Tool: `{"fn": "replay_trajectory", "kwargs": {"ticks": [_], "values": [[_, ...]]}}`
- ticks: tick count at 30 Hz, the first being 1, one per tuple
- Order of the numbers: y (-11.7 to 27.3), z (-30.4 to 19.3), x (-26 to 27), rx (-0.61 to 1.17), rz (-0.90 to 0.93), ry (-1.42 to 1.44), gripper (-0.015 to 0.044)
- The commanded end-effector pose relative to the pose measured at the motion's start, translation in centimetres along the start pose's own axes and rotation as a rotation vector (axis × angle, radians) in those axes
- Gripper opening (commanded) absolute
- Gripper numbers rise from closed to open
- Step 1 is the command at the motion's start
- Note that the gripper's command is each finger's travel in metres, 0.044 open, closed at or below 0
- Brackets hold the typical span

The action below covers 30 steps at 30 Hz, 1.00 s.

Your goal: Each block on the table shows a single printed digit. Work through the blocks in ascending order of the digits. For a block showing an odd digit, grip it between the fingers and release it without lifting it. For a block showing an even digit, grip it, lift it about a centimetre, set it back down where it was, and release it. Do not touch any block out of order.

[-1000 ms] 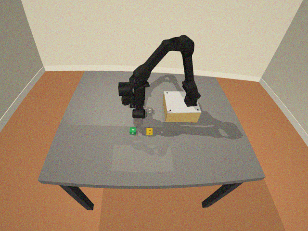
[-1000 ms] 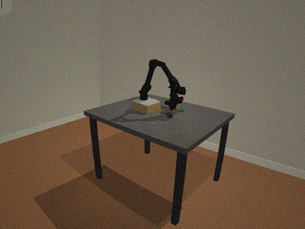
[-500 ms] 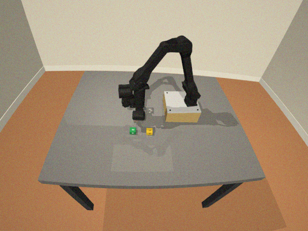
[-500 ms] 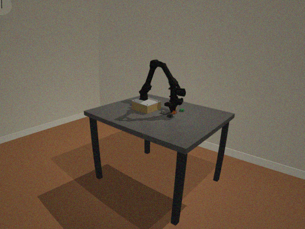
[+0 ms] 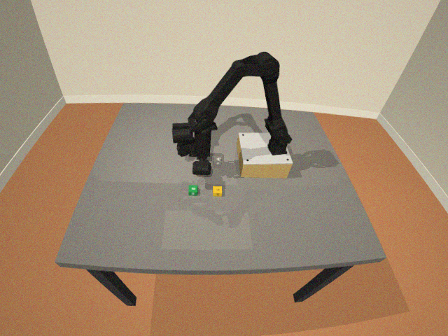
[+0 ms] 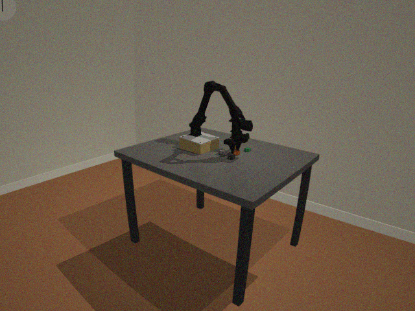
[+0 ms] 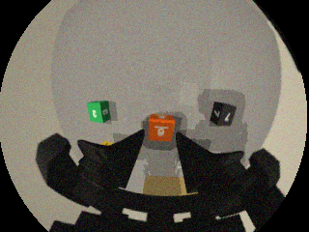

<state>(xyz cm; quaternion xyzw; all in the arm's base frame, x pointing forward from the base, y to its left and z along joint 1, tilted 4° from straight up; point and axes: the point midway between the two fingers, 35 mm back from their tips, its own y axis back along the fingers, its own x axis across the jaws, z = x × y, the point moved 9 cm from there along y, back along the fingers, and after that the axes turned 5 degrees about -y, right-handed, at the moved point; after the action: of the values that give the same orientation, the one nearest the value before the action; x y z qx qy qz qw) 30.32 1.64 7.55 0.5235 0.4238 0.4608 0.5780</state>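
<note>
An orange block [image 6: 236, 153] [image 7: 161, 130] stands on the table between my gripper's fingertips. My gripper [image 6: 235, 150] [image 7: 160, 133] is open, with a small gap on each side of the block in the wrist view. The orange digit has a bar and looks like a 6 or 9. A green block [image 5: 193, 190] [image 6: 247, 149] [image 7: 98, 112] seems to show 3. A black block [image 6: 231, 156] [image 7: 223, 113] seems to show 7. A yellow block [image 5: 217, 191] [image 7: 106, 143] and a grey block [image 5: 218, 159] [image 6: 222, 151] have unreadable digits. The top view hides the orange and black blocks behind the arm.
The arm's base stands on a white-topped box [image 5: 265, 169] [image 6: 194, 146] beside the blocks, on the grey table [image 5: 307, 224] [image 6: 268, 173]. The green and black blocks lie on opposite sides of the fingers in the wrist view, and the yellow one is partly behind a finger.
</note>
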Motion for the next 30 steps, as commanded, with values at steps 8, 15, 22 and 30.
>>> {"fn": "replay_trajectory", "kwargs": {"ticks": [8,15,22,30], "values": [[1.1,0.1,0.0,-0.002,-0.002,0.003,0.04],[3.9,0.1,0.0,-0.002,-0.002,0.003,0.0374],[11.7,0.1,0.0,-0.003,-0.001,0.003,0.019],[11.7,0.1,0.0,-0.003,-0.001,0.003,0.012]]}}
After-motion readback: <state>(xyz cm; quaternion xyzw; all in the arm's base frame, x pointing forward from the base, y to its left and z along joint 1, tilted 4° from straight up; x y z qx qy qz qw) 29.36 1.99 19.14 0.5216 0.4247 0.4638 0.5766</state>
